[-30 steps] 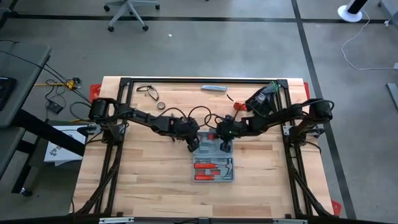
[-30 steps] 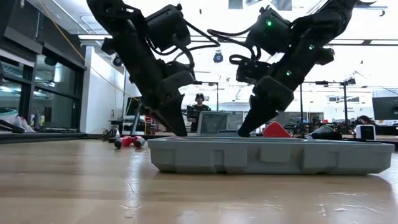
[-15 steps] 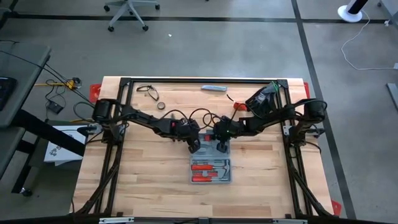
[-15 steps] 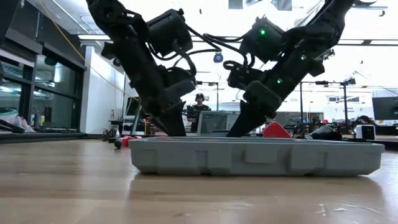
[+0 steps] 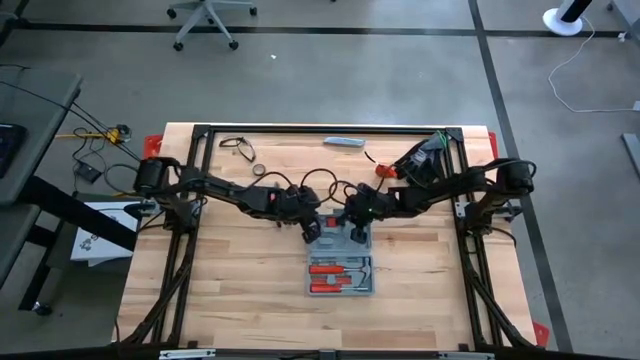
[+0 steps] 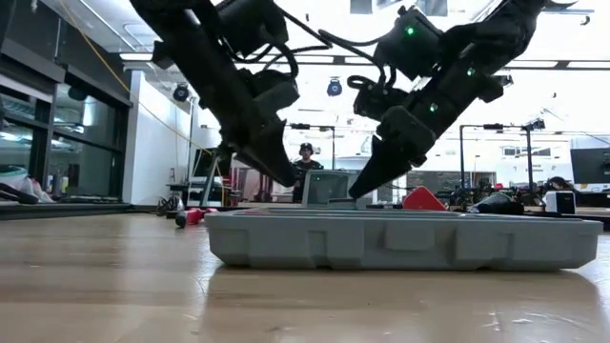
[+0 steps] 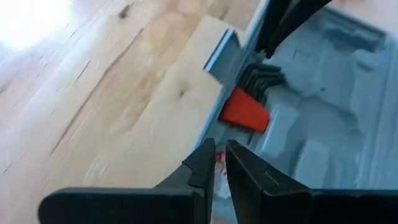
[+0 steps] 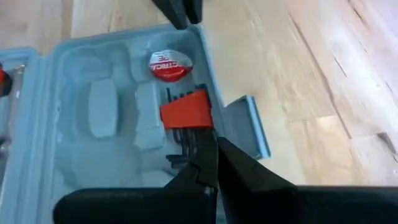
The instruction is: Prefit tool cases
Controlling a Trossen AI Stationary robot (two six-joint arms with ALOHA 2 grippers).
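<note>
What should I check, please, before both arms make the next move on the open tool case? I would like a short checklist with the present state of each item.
1. Tool case lies open and flat on the table: ok.
2. Red-handled tools sit in their slots: ok.
3. Red hex key holder rests in the lid half: ok.
4. Left gripper is above the case edge, fingers almost together, holding nothing: ok.
5. Right gripper is shut above the hex keys, holding nothing: ok.
6. Neither gripper touches the case: ok.
</note>
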